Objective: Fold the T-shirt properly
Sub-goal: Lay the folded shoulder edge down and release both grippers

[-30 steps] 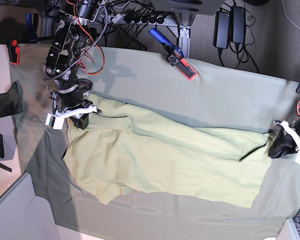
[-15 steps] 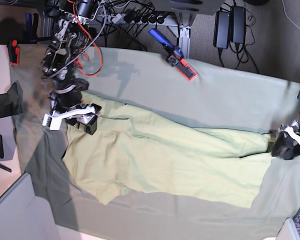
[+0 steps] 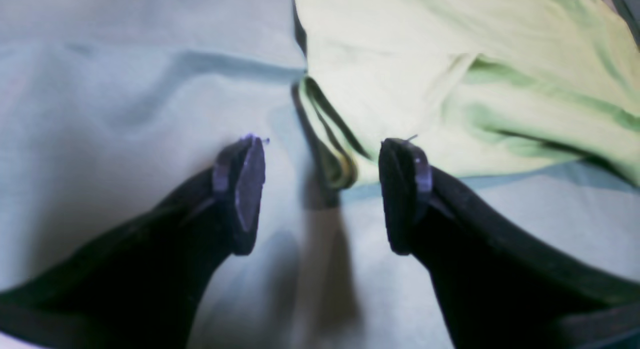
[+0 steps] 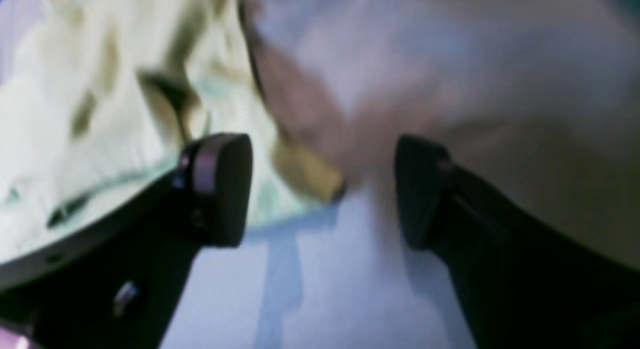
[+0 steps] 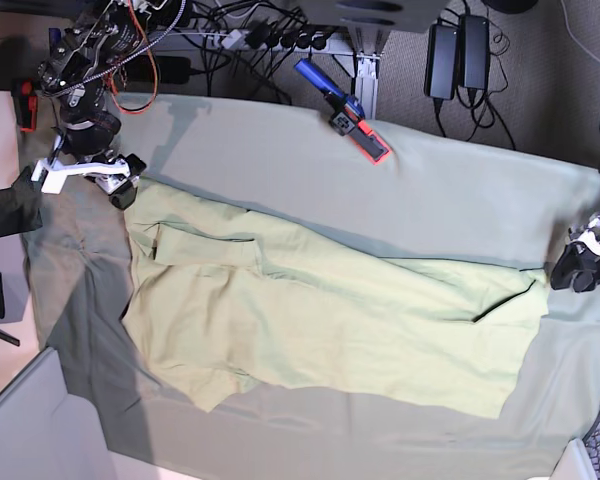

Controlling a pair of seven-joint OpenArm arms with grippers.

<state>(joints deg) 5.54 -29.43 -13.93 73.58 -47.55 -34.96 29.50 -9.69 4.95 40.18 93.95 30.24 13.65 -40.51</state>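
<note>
Your T-shirt (image 5: 320, 320) lies flat across the middle of the base view, spread from left-centre to right-centre on the grey-green table cloth (image 5: 450, 190). It's partly folded: a long doubled layer runs diagonally from upper left down to the right, w/ a dark crease near its right end. A sleeve-like flap sticks out at lower left.

In the left wrist view the shirt fills the upper right, and a bunched corner w/ stacked hem edges hangs down at centre frame, between the two dark fingers but not touched by either. Your left gripper (image 3: 320, 194) has its jaws spread wide, nothing in them. In the base view it sits at the far right edge (image 5: 583, 268), just off the shirt's right end.

Right wrist view is blurry: shirt in the upper left, a corner of it pointing down toward centre, cloth elsewhere. Your right gripper (image 4: 322, 189) is also spread wide & empty. In the base view it's at upper left (image 5: 108, 178), just beside the shirt's top-left corner.

Outward: a blue and red clamp (image 5: 345, 110) at the cloth's top edge, centre; a dark green fabric piece (image 5: 5, 212) at the left edge; power bricks (image 5: 458, 50) & cables along the top
</note>
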